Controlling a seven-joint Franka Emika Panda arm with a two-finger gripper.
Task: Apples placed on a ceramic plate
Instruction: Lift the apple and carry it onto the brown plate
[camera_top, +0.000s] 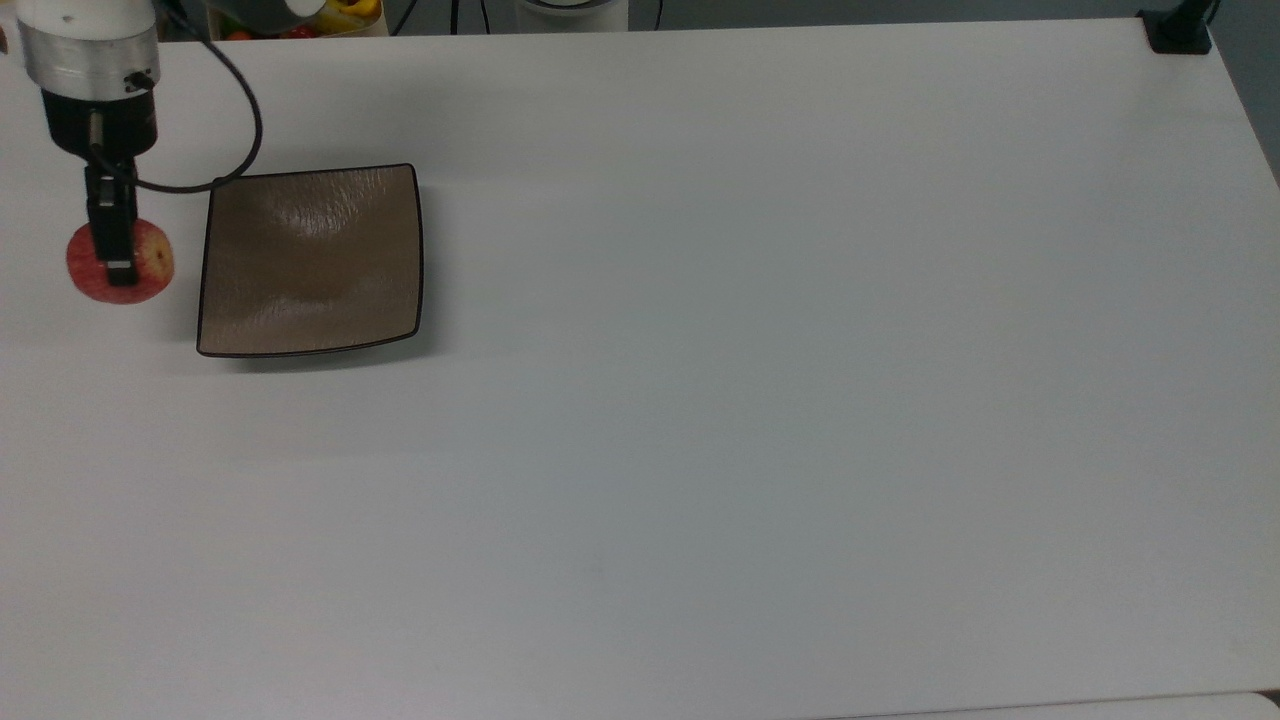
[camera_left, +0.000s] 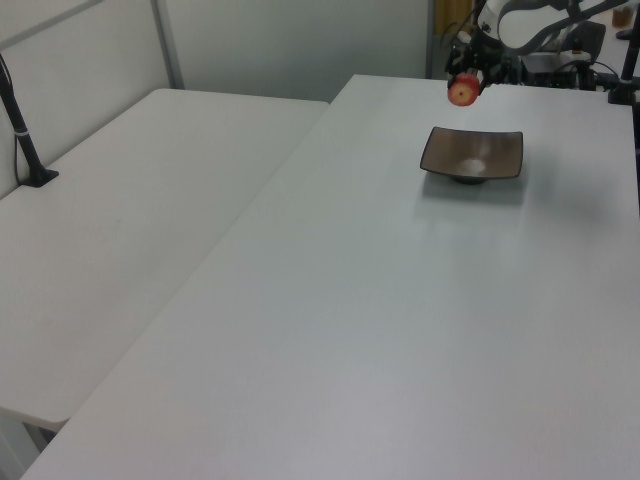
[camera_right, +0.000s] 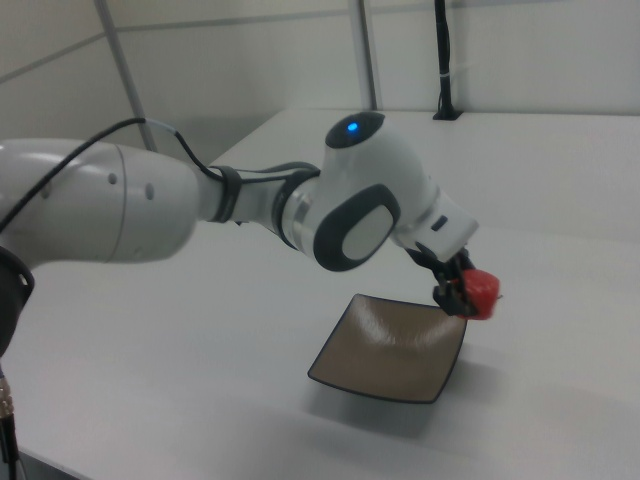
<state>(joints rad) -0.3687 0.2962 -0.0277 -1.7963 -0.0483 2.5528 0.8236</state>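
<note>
A small red apple with pale streaks hangs in the air, my gripper shut on it. In the top view it sits just left of the square brown ceramic plate, which lies empty on the white table. The left view shows the apple well above the table, up and to the left of the plate. In the right view the gripper carries the apple above the plate's far right corner.
The white table stretches wide to the top view's right of the plate. A black clamp post stands at its far right corner. A second white table adjoins on the left view's left. The arm's black cable loops near the plate's corner.
</note>
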